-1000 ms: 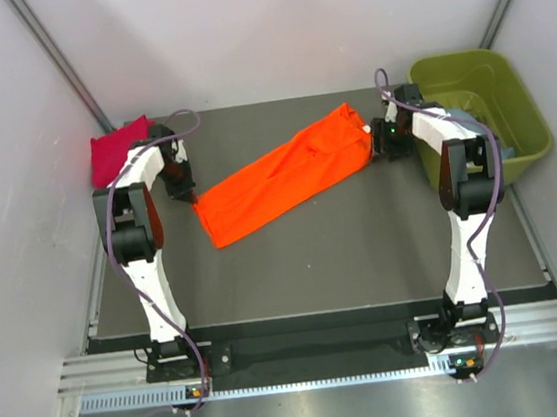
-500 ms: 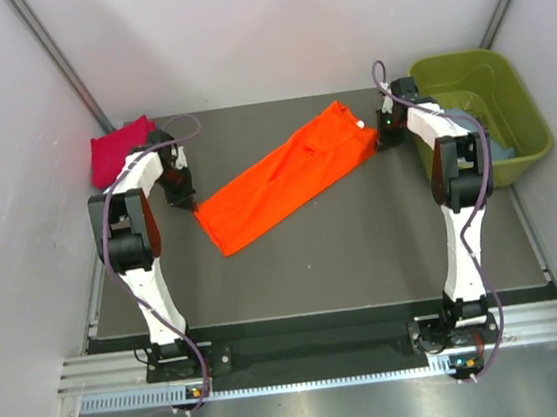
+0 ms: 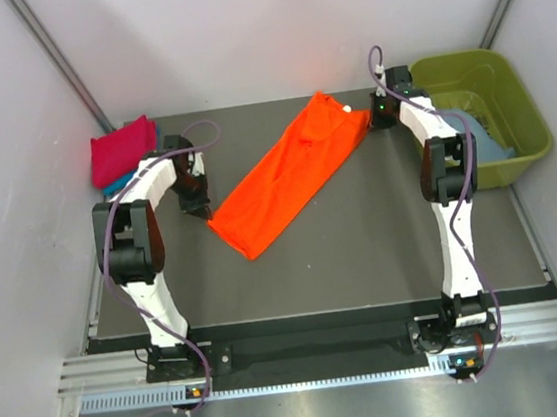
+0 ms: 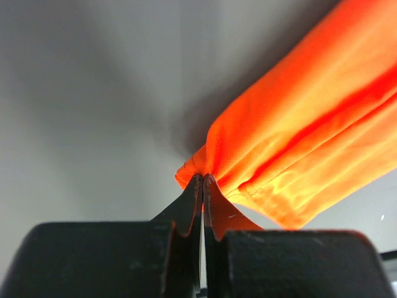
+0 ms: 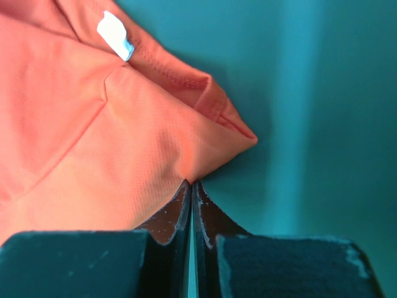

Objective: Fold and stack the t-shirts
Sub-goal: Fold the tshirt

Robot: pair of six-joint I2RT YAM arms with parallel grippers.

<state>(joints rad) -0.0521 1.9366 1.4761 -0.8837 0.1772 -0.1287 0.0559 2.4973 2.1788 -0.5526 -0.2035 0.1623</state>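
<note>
Nearest us, at the bottom of the overhead frame, both arms reach up across the table (image 3: 364, 249). Mid-frame, the orange t-shirt (image 3: 290, 177) lies as a long narrow band slanting from lower left to upper right. Our left gripper (image 4: 202, 186) has its jaws pressed together on the band's lower-left corner. Our right gripper (image 5: 191, 189) pinches the cloth edge at the upper-right end, near the white label (image 5: 115, 34).

We judge the lengthwise fold done. Next we should turn the band further to point more straight up the table, keeping both pinches firm.

Farther up, at upper left, the crimson-pink t-shirt (image 3: 123, 151) rests on blue cloth (image 3: 118, 183). At upper right, the olive-green tub (image 3: 475, 73) holds a light blue t-shirt (image 3: 490, 139), probably awaiting folding.
</note>
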